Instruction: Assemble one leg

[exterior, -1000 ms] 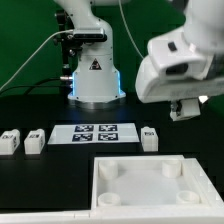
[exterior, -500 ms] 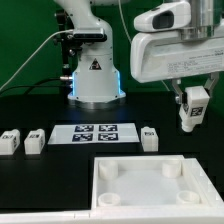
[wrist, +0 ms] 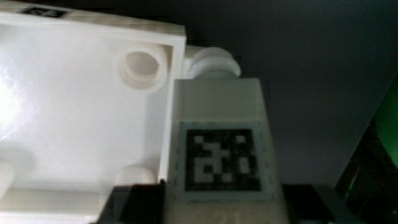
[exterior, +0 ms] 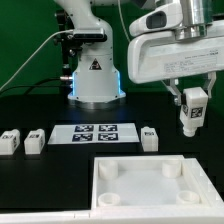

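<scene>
White plastic leg is hanging upright at the right of the exterior view, the gripper clamping its upper end (tag face showing), its long axis pointing straight down while the nearest corner socket of the tabletop is lying below, slightly off its tip.

The marker board lies on the black table near the white tabletop

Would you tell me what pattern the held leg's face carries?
The leg carries a black-and-white square marker tag; wrist view shows it best.
</scene>
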